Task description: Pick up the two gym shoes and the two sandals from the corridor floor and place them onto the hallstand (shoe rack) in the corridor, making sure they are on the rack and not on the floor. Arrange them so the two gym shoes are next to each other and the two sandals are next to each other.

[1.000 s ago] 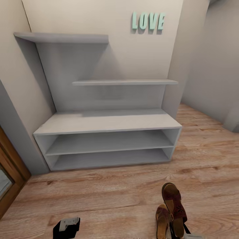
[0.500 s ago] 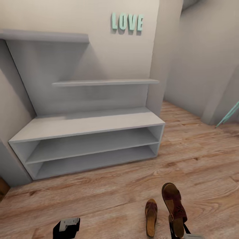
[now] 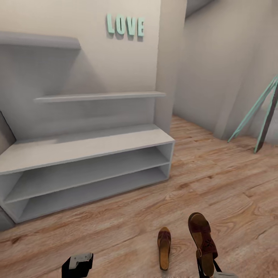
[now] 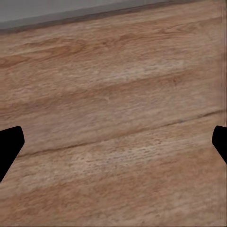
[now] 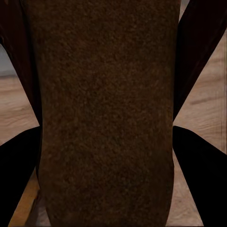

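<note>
One corridor floor (image 3: 216, 181) of light brown wood-grain planks, running from the foreground to the far walls. One hallstand (image 3: 83, 144), pale grey-white, against the wall at the left: flat top, two open shelf rows below, back panel with two floating shelves above; nothing lies on it. One set of mint letters reading LOVE (image 3: 125, 26) on the wall above it. One teal-and-dark leaning frame (image 3: 259, 112) at the far right. Two sandals, dark brown: the held sandal (image 3: 202, 242) is raised at the lower right, toe pointing away, clamped by the right gripper (image 3: 208, 272), whose jaws close on its rear part; in the right wrist view its brown sole (image 5: 104, 118) sits between the dark fingers (image 5: 19, 175). The loose sandal (image 3: 164, 247) lies flat on the floor just beside it, to the left. One left gripper (image 3: 78, 264) at the lower left, jaws spread wide over bare planks, holding nothing.
</note>
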You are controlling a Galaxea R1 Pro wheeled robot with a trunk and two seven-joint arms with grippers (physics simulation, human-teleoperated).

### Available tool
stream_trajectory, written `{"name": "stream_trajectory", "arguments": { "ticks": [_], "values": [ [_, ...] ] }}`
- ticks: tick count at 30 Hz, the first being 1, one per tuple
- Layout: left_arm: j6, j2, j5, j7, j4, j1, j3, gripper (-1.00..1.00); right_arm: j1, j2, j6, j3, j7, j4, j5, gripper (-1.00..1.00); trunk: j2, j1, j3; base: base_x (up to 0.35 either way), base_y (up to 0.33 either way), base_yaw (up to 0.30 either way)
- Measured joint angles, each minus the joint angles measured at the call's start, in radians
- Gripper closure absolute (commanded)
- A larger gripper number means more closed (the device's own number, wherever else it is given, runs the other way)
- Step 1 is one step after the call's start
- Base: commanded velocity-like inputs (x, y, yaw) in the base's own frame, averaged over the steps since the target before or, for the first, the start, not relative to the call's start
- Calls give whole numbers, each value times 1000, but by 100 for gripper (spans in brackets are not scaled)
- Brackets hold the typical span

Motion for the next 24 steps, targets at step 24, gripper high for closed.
{"name": "stream_trajectory", "arguments": {
  "ticks": [24],
  "values": [
    [0,0,0,0,1,0,0,-100,0,2,0,0,-1,-1,0,100,0,0,0,0,0,-101]
  ]
}}
